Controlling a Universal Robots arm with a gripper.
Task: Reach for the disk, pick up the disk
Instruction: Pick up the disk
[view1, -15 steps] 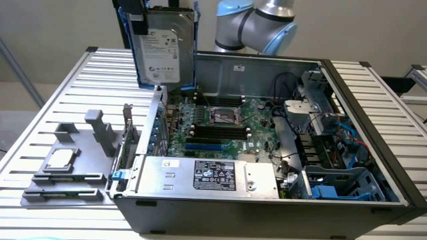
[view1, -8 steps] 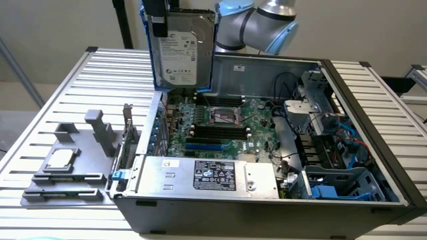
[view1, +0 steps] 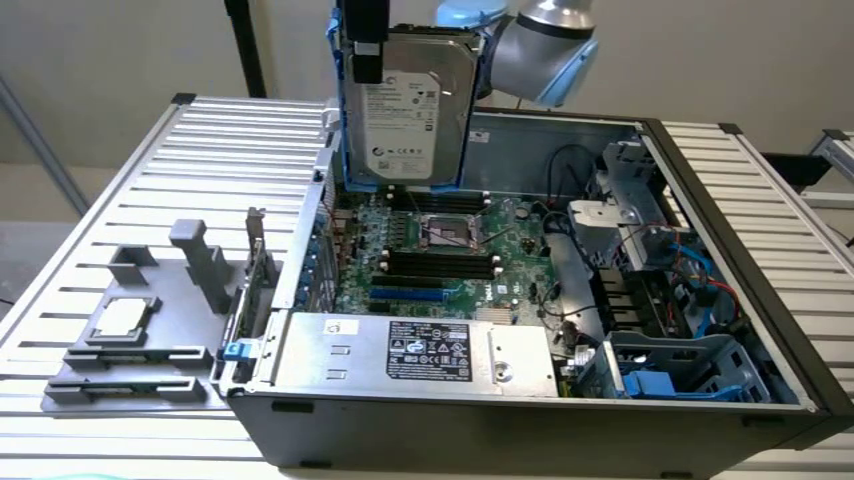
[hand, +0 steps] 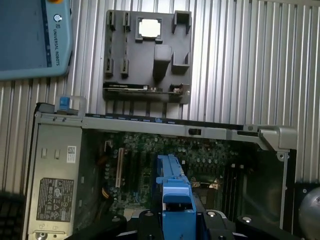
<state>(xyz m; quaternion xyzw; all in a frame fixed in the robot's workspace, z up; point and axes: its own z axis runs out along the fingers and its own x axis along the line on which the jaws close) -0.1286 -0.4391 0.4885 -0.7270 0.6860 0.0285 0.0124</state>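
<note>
Right at the end effector (view1: 363, 45), gripped in its closed jaws, is the disk (view1: 407, 105). So there's basically no gap between the two: the drive hangs straight down from the clamp at 6 o'clock, long axis vertical, label facing the exterior view. In the wrist view you're looking down its blue carrier frame (hand: 175, 200) edge-on, sticking out from between the black fingers (hand: 145, 220).

It's clear of the open computer case (view1: 747, 300), hovering above the back-left part of it. Directly underneath is the motherboard (view1: 441, 240) with the CPU socket (view1: 454, 232), and nothing is touching the drive from below, as far as I can tell.

Further out, at about 4 o'clock from the disk in the exterior view, there's an empty blue drive bay (view1: 694, 370) in the near corner of the case. The power supply (view1: 400, 350) sits along the near edge at 6 o'clock. Over at 8 o'clock, out on the slatted table (view1: 214, 140), is a grey fixture (view1: 147, 320) holding a small square silver chip (view1: 123, 316), well apart from everything in the case.
</note>
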